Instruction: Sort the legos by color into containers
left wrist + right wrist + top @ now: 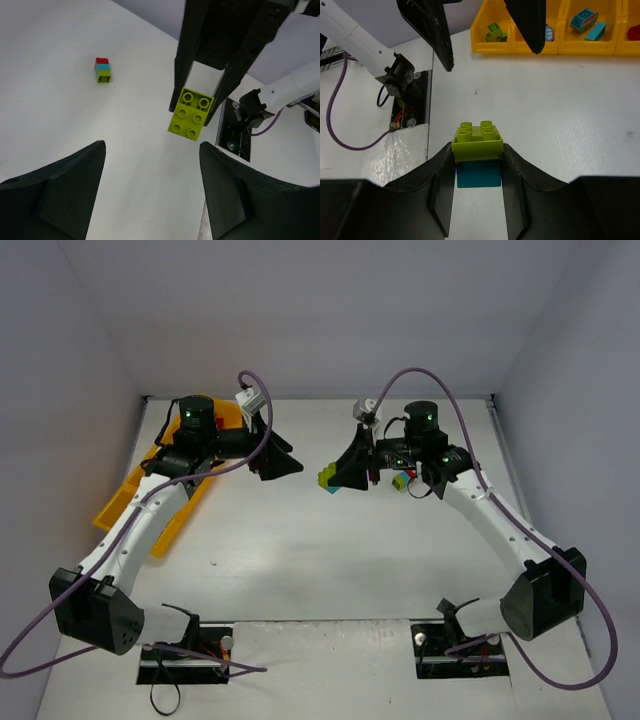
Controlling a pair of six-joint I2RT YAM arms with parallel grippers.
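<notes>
Your right gripper is pinching a lime-on-teal lego stack near the table's centre. Your left gripper is spread wide. From above, the tray lies at 9 o'clock, and a red-teal-lime stack rests at the right gripper's 3 o'clock.

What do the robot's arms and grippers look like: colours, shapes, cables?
The left arm and right arm have white links, black joints and bases. A purple cable loops along each; green lights glow on the wrists. The left gripper and right gripper are black, with wedge-shaped fingers.
</notes>
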